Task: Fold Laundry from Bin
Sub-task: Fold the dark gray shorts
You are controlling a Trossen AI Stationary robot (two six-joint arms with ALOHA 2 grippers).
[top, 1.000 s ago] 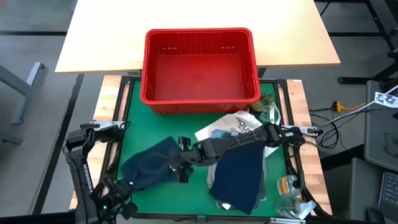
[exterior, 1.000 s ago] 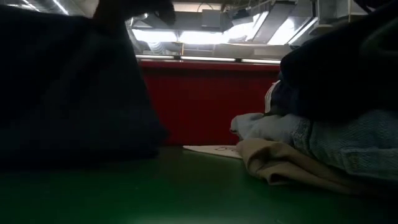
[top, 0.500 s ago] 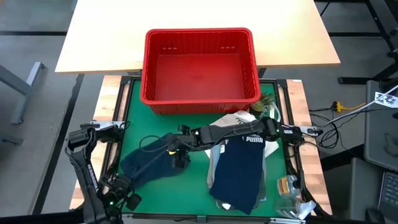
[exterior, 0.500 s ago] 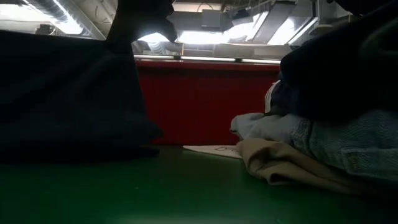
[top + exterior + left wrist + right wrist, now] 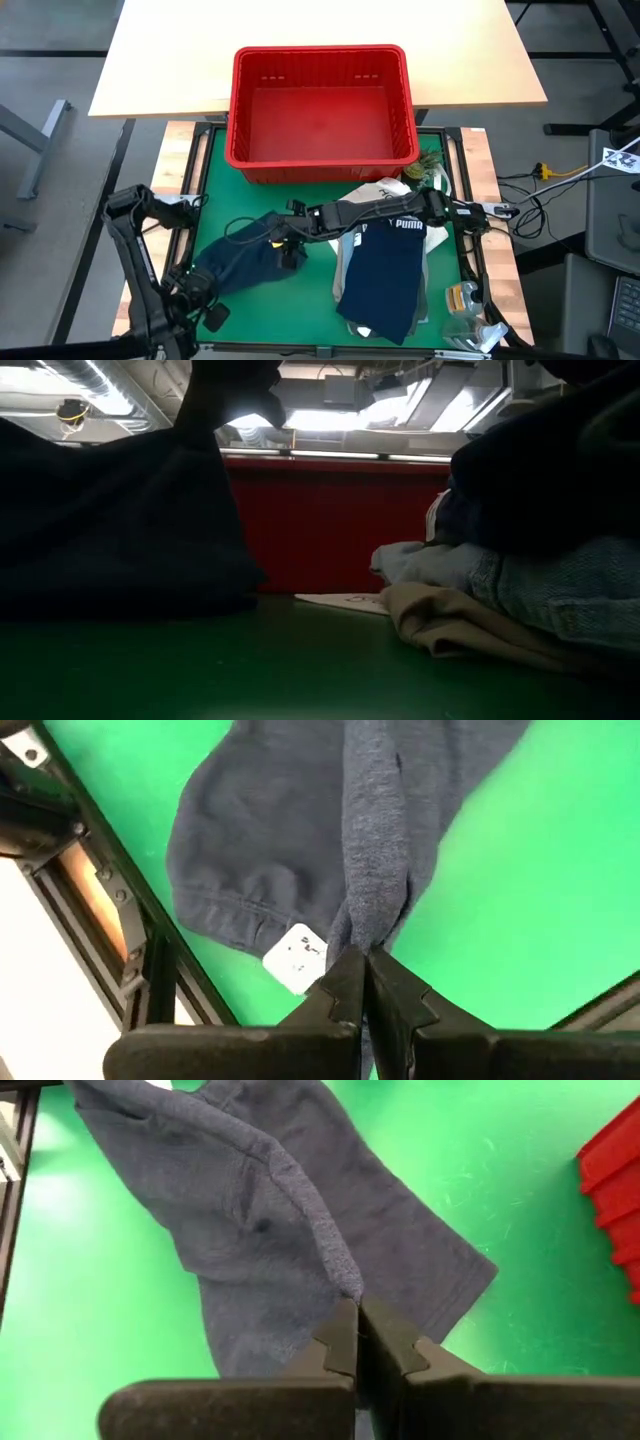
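Bin [image 5: 322, 105] at the far edge of the green mat [image 5: 310, 305], nothing in it — all the laundry is out.

Folded stack at the right, navy shorts [image 5: 385, 275] on top, unchanged over the last second.

Dark blue garment [image 5: 245, 262] on the mat's left. A second ago it was already stretched between the two arms; now it is about as long.

Right gripper [image 5: 287, 243] has moved toward the bin, jaws pinching a raised fold of the cloth.

Left gripper [image 5: 200, 296] has barely moved, jaws pinching the hem by the white tag [image 5: 296, 957].

Judgement — garment being tensioned flat; the fold itself not begun.
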